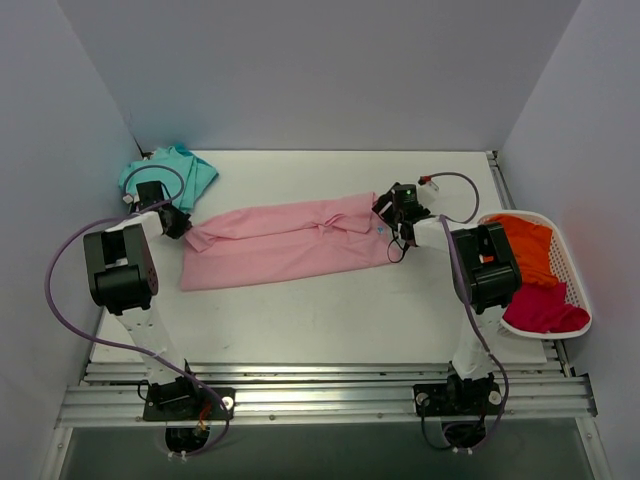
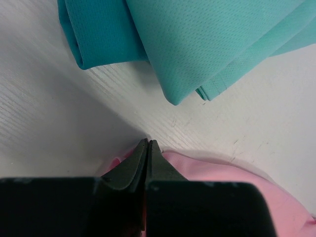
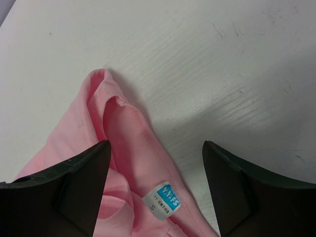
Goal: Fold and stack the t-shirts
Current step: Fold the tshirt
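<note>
With the teal t-shirt (image 1: 185, 172) folded at 10 o'clock and the orange t-shirt (image 1: 525, 245) and magenta t-shirt (image 1: 540, 310) waiting in the basket (image 1: 572, 262) at 3 o'clock, the half-folded pink t-shirt (image 1: 285, 245) lies centrally, the closed left fingers (image 2: 133, 170) seemingly pinching it, the right fingers (image 3: 74, 182) wide open and empty.

Soft, even light, no glare. Grey shadow on the table (image 3: 237, 113) beyond the right jaws. The teal shirt (image 2: 207, 44) ahead of the left jaws is sharp; near fingers (image 2: 129, 170) slightly blurred.
</note>
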{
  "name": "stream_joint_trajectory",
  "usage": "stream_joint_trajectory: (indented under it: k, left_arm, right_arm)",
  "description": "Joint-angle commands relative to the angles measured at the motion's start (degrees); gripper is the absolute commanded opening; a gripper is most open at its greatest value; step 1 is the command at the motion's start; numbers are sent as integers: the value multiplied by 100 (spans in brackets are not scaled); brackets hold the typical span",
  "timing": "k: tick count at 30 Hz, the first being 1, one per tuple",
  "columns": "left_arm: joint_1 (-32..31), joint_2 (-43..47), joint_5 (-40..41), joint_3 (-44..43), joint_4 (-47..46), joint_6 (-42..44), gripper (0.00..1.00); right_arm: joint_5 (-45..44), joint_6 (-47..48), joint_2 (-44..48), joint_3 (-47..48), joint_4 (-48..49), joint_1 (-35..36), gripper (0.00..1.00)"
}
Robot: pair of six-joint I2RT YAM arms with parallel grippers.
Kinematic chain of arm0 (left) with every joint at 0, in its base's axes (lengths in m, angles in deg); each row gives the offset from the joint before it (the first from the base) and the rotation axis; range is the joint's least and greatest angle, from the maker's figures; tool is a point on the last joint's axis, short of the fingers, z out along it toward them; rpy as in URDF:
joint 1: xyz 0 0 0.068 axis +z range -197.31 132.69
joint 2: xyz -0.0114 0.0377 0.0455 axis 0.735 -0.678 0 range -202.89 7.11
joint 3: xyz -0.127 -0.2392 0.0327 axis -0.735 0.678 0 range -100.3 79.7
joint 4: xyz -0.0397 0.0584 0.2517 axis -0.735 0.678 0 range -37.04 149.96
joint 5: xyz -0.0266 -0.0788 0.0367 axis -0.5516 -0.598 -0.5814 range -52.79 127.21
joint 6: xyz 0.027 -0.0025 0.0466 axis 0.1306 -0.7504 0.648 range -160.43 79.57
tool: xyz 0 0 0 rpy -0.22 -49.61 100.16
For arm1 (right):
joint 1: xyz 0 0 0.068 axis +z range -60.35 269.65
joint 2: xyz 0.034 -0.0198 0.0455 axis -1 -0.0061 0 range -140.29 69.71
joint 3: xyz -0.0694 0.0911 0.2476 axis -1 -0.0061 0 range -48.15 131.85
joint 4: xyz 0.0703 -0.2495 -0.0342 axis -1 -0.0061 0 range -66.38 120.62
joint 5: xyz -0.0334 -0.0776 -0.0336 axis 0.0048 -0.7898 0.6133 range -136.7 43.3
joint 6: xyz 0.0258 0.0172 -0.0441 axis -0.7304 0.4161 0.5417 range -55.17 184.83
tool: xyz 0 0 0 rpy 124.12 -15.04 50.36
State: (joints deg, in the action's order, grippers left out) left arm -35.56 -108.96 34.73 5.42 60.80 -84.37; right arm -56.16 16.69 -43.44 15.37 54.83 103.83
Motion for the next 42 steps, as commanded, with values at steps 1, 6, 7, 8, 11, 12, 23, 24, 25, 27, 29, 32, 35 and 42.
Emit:
stream_joint_trajectory:
  k: [1,6,7,8,11,12,23,24,25,27,29,32,35,42]
  left_arm:
    - [-23,32,11,89,-80,0,2]
    - [-23,58,37,124,-107,0,2]
    - [-23,58,37,124,-107,0,2]
    - [-23,58,37,124,-107,0,2]
    - [-32,67,72,133,-107,-18,2]
    - [-32,76,81,142,-116,-18,2]
    - [-111,303,195,273,-28,0,2]
    - [-164,383,213,326,-10,-9,2]
    - [-286,462,343,396,-1,-87,2]
    - [-453,708,529,581,156,-211,2]
    - [-708,884,713,748,253,-325,2]
    - [-840,1183,732,1160,201,-501,2]
    - [-946,1551,714,1617,105,-641,2]
    - [-1490,2264,907,2444,147,-879,2]
  right_arm:
    - [-57,-46,-181,-51,-294,182,71]
    - [-127,-73,-401,-51,-233,411,68]
    - [-110,-73,-419,-60,-215,437,66]
    - [-83,-81,-428,-68,-197,454,65]
    - [-101,-73,-419,-112,-162,481,56]
    - [-127,-64,-393,-121,-153,481,47]
    - [-74,120,-410,36,-100,350,0]
    - [-66,164,-436,141,-153,297,0]
    - [-39,217,-480,282,-223,192,0]
    - [-13,366,-665,826,-478,60,0]
    - [5,471,-1006,1230,-635,-134,0]
    - [154,560,-1629,2240,-943,-362,0]
    - [495,604,-2201,3059,-779,-503,0]
    - [1699,69,-3783,5062,-65,-504,0]
